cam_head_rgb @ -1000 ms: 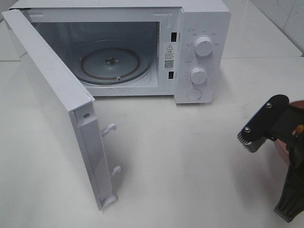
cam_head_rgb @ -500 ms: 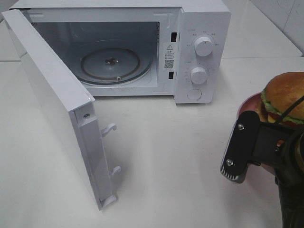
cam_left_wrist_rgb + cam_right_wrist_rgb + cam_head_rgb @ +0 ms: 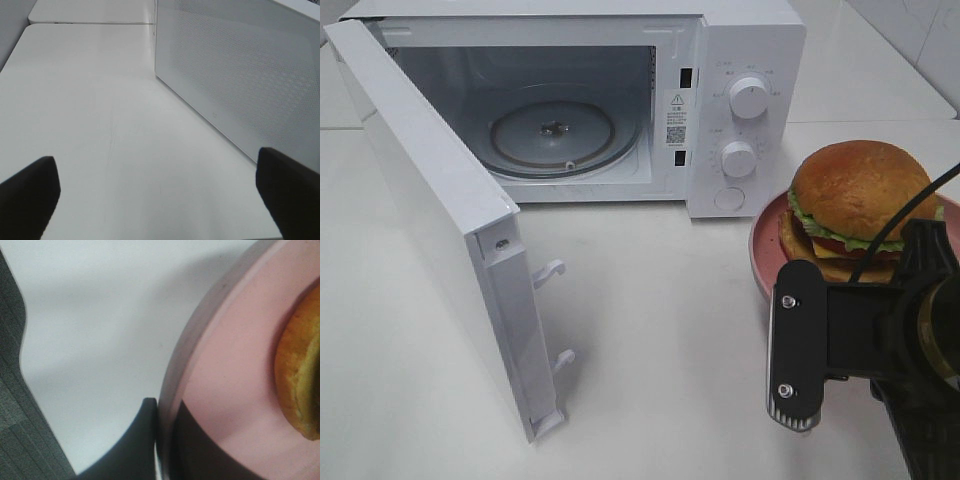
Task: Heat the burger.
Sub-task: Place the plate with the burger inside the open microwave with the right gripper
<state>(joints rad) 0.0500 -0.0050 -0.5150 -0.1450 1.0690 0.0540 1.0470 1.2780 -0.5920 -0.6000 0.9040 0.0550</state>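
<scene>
The burger point(image 3: 855, 200), with golden bun, lettuce, cheese and patty, sits on a round pink plate point(image 3: 767, 235) at the right of the exterior view. My right gripper point(image 3: 159, 415) is shut on the plate's rim point(image 3: 210, 365), its black fingers point(image 3: 795, 345) standing at the plate's near-left edge. A slice of the bun point(image 3: 300, 375) shows in the right wrist view. The white microwave point(image 3: 745, 50) stands with its door point(image 3: 430, 200) swung wide open and its glass turntable point(image 3: 555, 135) bare. My left gripper point(image 3: 160, 200) is open over the table, beside the door's outer face point(image 3: 240, 75).
The microwave's knobs point(image 3: 748, 97) and door button face the front right. Two door latches point(image 3: 552, 270) stick out from the door's edge. White tabletop point(image 3: 660, 330) lies between the door and the plate.
My right gripper has swung left and into fuller view, carrying the plate and burger with it toward the microwave's right side. The left gripper and the door have not moved.
</scene>
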